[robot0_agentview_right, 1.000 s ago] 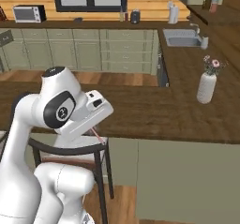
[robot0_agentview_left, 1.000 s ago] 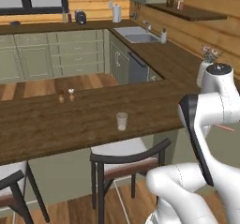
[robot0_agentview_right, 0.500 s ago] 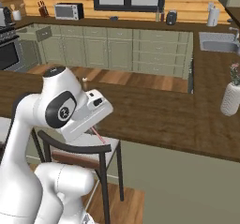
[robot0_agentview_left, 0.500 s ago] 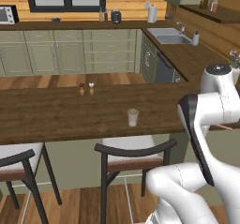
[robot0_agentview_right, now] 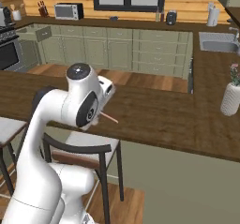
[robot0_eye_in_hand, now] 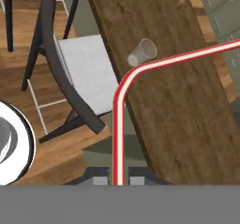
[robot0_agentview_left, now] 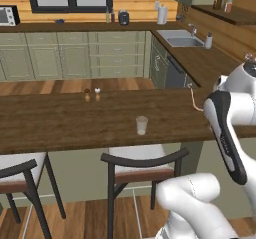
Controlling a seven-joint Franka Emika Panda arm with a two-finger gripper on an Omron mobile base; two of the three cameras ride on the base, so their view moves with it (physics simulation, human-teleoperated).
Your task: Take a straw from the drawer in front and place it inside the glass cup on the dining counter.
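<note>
Straw (robot0_eye_in_hand: 118, 124) pinched in gripper (robot0_eye_in_hand: 117, 180); fingertips cut off at edge.

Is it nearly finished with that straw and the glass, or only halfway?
About halfway. Done: the straw is out of the drawer and clamped in the gripper. In hand: carrying it beside the dining counter, where the glass cup stands upright and empty. Left: bring the straw over the cup, lower it in, let go.
</note>
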